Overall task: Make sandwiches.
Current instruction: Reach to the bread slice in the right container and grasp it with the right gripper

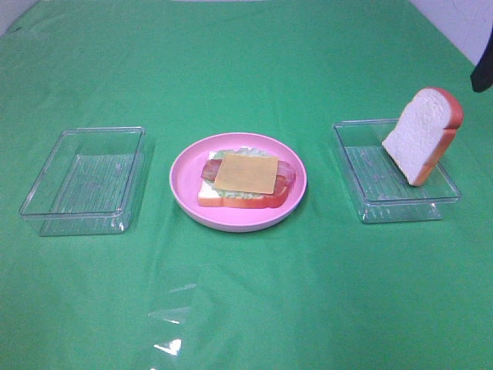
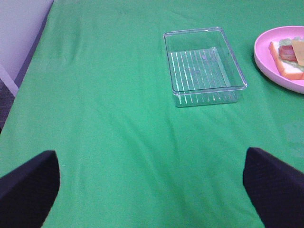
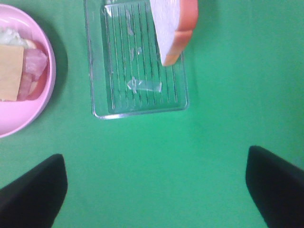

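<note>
On the round pink plate [image 1: 185, 196] lies an open sandwich stack [image 1: 245, 179]: a white bread slice with orange-red crust, pale green lettuce, reddish-brown bacon and a square yellow cheese slice [image 1: 246, 173] on top. A second bread slice [image 1: 422, 135] leans upright in the right clear tray [image 1: 370, 208]; it also shows in the right wrist view [image 3: 173, 28]. My left gripper [image 2: 151, 175] is open and empty over bare cloth, well short of the left tray [image 2: 204, 66]. My right gripper [image 3: 154, 180] is open and empty, short of the right tray [image 3: 137, 107].
An empty clear tray [image 1: 83, 181] stands left of the plate. A green cloth [image 1: 246, 308] covers the table. A dark part of an arm [image 1: 484, 69] shows at the right edge. A grey wall or floor [image 2: 19, 38] lies beyond the table's left edge.
</note>
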Controlling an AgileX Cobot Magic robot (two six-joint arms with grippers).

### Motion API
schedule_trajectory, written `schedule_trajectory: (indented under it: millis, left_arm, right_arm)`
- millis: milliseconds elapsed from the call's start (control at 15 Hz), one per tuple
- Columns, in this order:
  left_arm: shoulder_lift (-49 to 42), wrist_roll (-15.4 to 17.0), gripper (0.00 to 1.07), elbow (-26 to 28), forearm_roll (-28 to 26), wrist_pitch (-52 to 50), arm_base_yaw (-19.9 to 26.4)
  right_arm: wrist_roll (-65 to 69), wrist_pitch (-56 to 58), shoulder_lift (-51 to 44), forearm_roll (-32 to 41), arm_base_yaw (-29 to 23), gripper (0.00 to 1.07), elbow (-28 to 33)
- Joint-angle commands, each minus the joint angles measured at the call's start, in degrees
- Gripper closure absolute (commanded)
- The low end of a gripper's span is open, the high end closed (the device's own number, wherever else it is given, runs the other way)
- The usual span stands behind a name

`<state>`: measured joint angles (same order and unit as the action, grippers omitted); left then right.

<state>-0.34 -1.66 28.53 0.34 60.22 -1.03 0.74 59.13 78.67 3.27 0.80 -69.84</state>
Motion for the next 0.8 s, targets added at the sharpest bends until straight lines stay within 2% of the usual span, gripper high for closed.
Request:
schedule_trajectory:
  millis: [67, 333, 733, 800]
  left_arm:
    - [-0.86, 0.34, 0.09, -0.17, -0.34, 0.06, -0.06]
    - [-0.86, 0.34, 0.09, -0.17, -0.34, 0.06, -0.06]
    - [-0.86, 0.34, 0.09, -0.17, -0.34, 0.06, -0.06]
    - [-0.86, 0.34, 0.09, -0.17, -0.34, 0.06, -0.06]
  right_arm:
    - [-1.78, 0.69, 7.45, 0.52, 0.0, 0.11, -6.42]
    - [-3.95, 3.55, 19.25, 1.26, 0.0, 0.11, -15.64]
    - [-5.67, 9.68, 36.61, 0.23, 0.06, 0.11, -32.95]
    - [-5.67, 10.54, 39.71, -0.97, 0.11, 0.11, -37.47]
